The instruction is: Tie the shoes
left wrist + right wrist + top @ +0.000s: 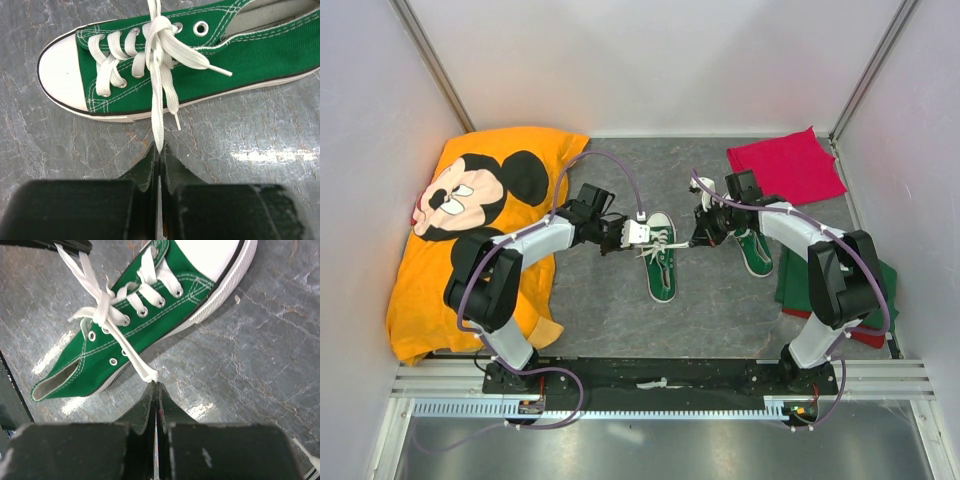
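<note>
The right shoe (756, 252) is partly hidden — the right arm (792, 226) covers its front.

No legible text, no brand marks, no numbers or signs

The 2 shoes (661, 262) are green canvas with white stitching, white laces (159, 90), white toe caps (62, 75) and white soles (250, 85) edged by a thin black line. The bench (620, 320) is grey with pale marbled veins. The orange cloth (520, 150) carries a Mickey Mouse face in black and pale tones. The red cloth (788, 165) is plain, as is the dark green cloth (788, 285). The left pincer (159, 152) and right pincer (156, 390) are black.
</note>
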`<move>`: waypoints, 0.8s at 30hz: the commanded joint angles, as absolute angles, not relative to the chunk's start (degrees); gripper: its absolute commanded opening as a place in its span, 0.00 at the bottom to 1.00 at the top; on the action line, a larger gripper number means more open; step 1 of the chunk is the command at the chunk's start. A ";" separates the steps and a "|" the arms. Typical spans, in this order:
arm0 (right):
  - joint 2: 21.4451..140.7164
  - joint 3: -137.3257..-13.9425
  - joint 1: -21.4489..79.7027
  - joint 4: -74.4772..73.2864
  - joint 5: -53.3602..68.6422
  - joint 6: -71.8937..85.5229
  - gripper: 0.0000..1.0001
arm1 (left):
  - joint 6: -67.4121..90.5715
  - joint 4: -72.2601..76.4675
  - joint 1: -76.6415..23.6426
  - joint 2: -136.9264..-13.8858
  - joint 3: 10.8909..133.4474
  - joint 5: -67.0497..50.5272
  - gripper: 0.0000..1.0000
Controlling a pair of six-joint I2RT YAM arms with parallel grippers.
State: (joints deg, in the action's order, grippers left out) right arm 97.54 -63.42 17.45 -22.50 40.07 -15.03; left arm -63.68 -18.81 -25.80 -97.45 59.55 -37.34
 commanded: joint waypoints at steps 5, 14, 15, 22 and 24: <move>94.83 -61.88 16.44 -24.17 37.79 -18.02 0.00 | -69.26 -21.09 -25.14 -95.80 59.15 -35.95 0.01; 94.13 -60.73 15.91 -24.26 37.09 -18.37 0.00 | -70.92 -21.35 -24.00 -97.03 59.68 -35.60 0.02; 94.22 -60.73 15.91 -24.34 37.00 -18.46 0.00 | -71.28 -21.44 -23.91 -97.03 59.76 -35.60 0.02; 94.31 -60.64 15.82 -24.52 37.00 -18.54 0.00 | -73.91 -22.32 -23.20 -98.08 61.34 -35.33 0.01; 94.22 -60.56 15.82 -24.52 37.26 -18.55 0.00 | -74.00 -22.24 -23.29 -98.70 62.05 -35.59 0.02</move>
